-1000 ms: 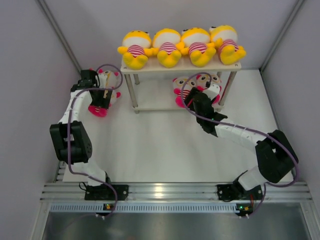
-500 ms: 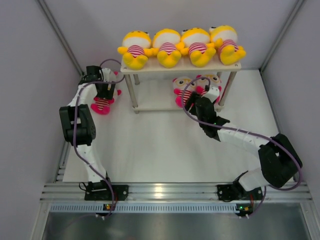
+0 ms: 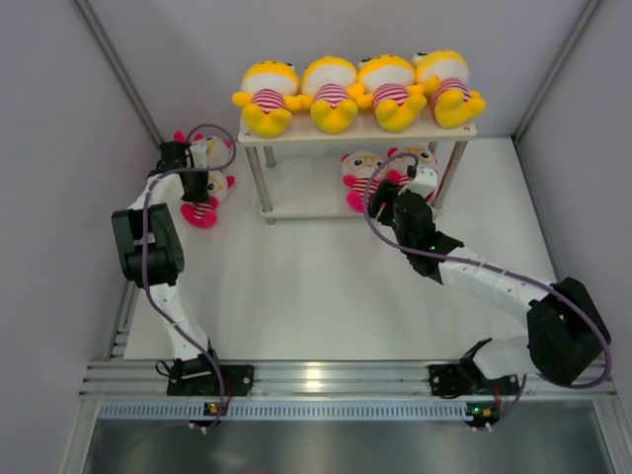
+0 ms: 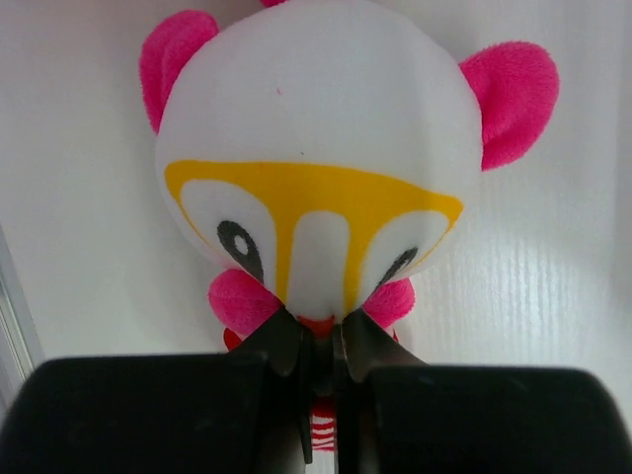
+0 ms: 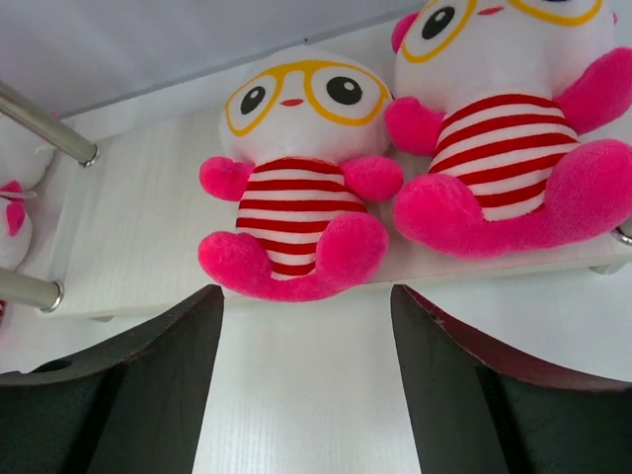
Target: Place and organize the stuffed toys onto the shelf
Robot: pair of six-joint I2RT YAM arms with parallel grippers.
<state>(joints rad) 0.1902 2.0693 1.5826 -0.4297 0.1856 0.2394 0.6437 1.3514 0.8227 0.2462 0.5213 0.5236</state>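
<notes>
**Pink-limbed doll nipped on the table; right jaws spread at the lower tier**

Overhead, I see the shelf (image 3: 355,135) at the far side of the table (image 3: 316,296). Four yellow dolls (image 3: 331,94) sit in a row along its upper tier. Two pink-limbed dolls (image 3: 360,170) sit on the tier below, toward its right end. My left gripper (image 3: 197,190) is down on a loose doll (image 3: 204,205) lying on the table left of the shelf. A second loose doll (image 3: 209,150) lies just beyond it, partly hidden by the arm. My right gripper (image 3: 390,193) points at the lower pair.

On the left wrist camera, the left gripper (image 4: 324,341) is clenched tight on the loose doll (image 4: 316,148), nipping it just under the face.

On the right wrist camera, the right gripper (image 5: 304,296) is spread wide and grips nothing. It sits just in front of the lower board (image 5: 128,247), where the pink-limbed dolls (image 5: 296,197) sit side by side, facing me.
</notes>
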